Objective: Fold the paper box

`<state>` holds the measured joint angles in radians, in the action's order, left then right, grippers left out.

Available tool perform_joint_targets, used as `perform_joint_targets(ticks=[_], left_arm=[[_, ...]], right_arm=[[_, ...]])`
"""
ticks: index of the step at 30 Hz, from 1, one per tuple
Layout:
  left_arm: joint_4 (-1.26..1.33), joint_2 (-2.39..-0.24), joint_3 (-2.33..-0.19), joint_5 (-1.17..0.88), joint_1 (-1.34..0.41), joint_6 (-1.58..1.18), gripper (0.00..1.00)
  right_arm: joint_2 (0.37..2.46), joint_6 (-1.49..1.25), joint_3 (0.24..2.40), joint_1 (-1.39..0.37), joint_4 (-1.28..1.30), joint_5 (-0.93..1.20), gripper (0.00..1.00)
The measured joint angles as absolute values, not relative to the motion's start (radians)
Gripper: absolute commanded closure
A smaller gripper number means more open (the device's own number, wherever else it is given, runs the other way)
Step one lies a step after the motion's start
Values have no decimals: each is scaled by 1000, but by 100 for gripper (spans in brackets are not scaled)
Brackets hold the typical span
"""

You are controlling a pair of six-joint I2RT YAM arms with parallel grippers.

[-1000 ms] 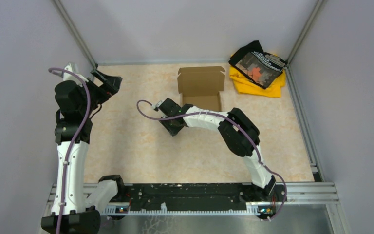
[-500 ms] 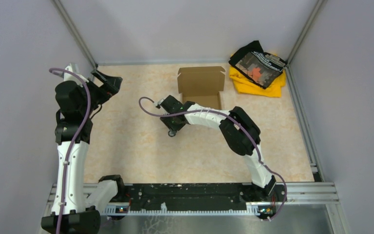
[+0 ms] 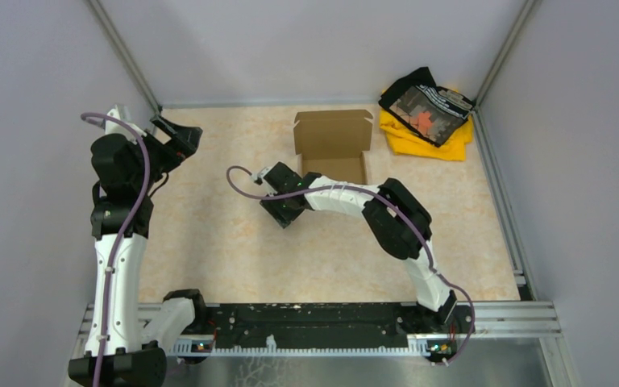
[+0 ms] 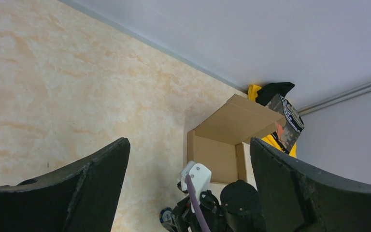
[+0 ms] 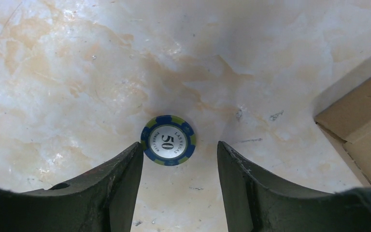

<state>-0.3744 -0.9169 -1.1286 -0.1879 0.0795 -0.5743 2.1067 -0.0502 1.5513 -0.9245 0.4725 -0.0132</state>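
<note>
Though open (lid raised), the paper box (image 3: 333, 133) lies left-right.

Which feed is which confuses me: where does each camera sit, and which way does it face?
Top external: above and behind the bases, looking down at the table; left arm, right arm and paper box show.
Left wrist: raised at left, looking across toward the paper box; left tool frames it.
Right wrist: low, facing down at a poker chip; right tool flanks it.
Shared: all show the paper box.
</note>
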Motion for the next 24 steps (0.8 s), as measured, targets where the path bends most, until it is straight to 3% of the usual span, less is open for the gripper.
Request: perform_joint_targets(ticks=[13, 24], left_arm=[[-374, -917, -1129, -187, 80, -574, 1], [-374, -917, -1129, -183, 80, -570, 1]], right_arm=[[2117, -44, 1561, -944, 479, -14, 44], [2126, -25, 1573, -945, 480, -25, 52]])
